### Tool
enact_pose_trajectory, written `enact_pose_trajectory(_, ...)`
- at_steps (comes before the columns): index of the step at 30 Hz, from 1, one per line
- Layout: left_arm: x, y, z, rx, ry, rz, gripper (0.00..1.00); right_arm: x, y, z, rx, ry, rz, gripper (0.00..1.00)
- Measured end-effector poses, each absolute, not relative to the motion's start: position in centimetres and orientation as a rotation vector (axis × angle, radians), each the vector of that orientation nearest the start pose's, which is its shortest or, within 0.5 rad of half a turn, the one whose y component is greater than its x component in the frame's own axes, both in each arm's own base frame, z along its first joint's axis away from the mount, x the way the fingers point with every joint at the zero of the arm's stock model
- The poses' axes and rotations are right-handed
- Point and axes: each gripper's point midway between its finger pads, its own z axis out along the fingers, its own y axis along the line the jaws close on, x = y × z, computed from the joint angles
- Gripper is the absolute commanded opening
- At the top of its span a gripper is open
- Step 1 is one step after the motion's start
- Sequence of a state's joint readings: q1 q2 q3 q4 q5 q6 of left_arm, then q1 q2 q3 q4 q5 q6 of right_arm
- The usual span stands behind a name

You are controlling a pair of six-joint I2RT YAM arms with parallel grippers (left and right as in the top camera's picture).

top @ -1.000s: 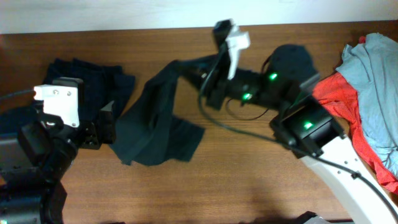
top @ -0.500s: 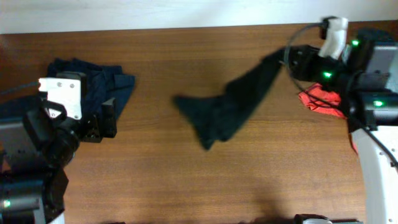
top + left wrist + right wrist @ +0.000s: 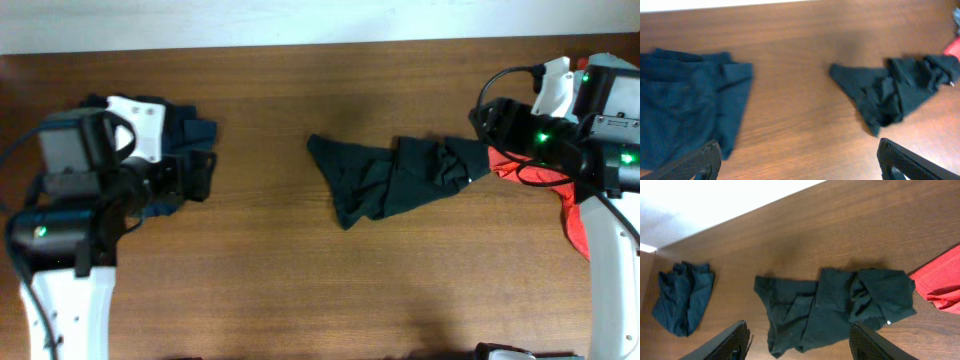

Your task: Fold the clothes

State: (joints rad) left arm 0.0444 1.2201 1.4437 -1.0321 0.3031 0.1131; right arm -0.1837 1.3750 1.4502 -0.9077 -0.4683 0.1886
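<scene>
Black T-shirt (image 3: 395,185), navy garment (image 3: 685,110), red garment (image 3: 940,282), brown wooden table (image 3: 300,290).

Wooden table (image 3: 300,290): crumpled dark T-shirt (image 3: 395,180) mid-right, navy garment (image 3: 685,110) bunched left, red garment (image 3: 940,282) right edge.

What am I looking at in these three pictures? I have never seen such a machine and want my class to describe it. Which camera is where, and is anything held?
This is a robot with two arms at a wooden table, set to fold clothes. One picture looks down from above the table. The other two come from a camera on each wrist, so the dark tips at their bottom edges are that arm's own fingers. The left gripper and the right gripper both stand open and hold nothing. A crumpled black garment lies mid-table, a dark navy garment lies at the left and a red garment at the right.
</scene>
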Motion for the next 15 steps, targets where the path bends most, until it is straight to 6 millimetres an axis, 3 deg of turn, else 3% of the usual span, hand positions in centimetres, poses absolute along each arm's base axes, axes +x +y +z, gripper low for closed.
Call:
enact_pose_trajectory(3, 32.8, -5.8, 28.6, 0.317, 2.382, -0.328, 0.98, 36.6, 2.7, 27.9, 0.155, 2.377, 0.580, 0.70)
enact_pose_trajectory(5, 33.2, -7.3, 27.4, 0.381, 2.410, -0.355, 0.91, 36.3, 4.1, 27.7, 0.102, 2.394, 0.589, 0.72)
enact_pose_trajectory(7, 33.9, -9.7, 25.6, 0.472, 2.446, -0.396, 0.89, 36.2, 4.7, 27.5, 0.077, 2.404, 0.587, 0.72)
enact_pose_trajectory(11, 35.9, -13.9, 21.7, 0.584, 2.502, -0.460, 0.84, 36.0, 4.5, 27.1, 0.083, 2.425, 0.565, 0.72)
enact_pose_trajectory(15, 38.6, -17.0, 16.9, 0.540, 2.573, -0.523, 0.84, 35.4, 4.4, 26.5, 0.096, 2.460, 0.558, 0.72)
